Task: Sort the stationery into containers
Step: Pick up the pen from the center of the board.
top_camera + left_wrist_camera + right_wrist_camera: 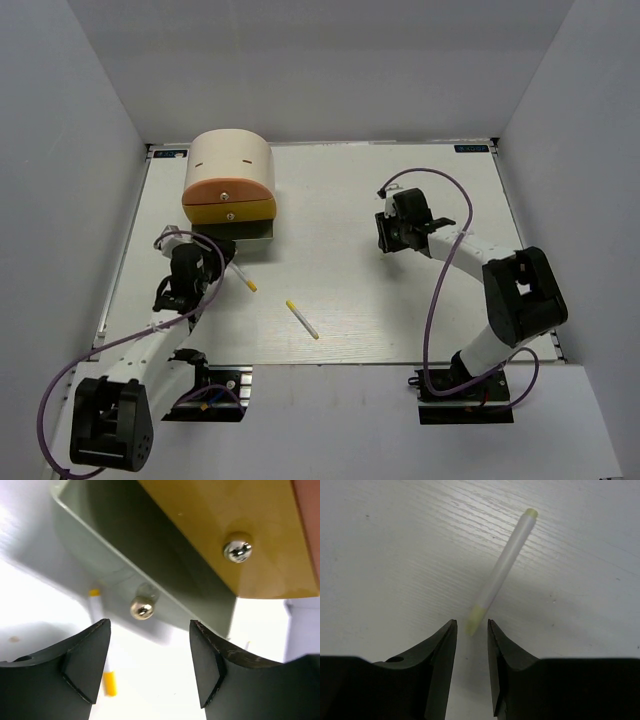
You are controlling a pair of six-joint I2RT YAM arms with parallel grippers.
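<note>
The beige half-cylinder cabinet (230, 155) stands at the back left, with an orange drawer front (228, 187), a yellow one (230, 210) and a grey bottom drawer (243, 233) pulled out. My left gripper (192, 255) is open and empty; in its wrist view it (150, 630) faces the grey drawer's knob (142, 608). A white pen (241, 278) lies just to its right, also in the left wrist view (102, 650). A second pen (302, 319) lies mid-table. My right gripper (471, 622) is narrowly open, with a third pen's (502, 570) yellow tip at its fingertips.
The yellow drawer's knob (237, 550) shows above the grey drawer. White walls enclose the table on the left, back and right. The right arm (395, 232) sits right of centre, and the pen under it does not show in the top view.
</note>
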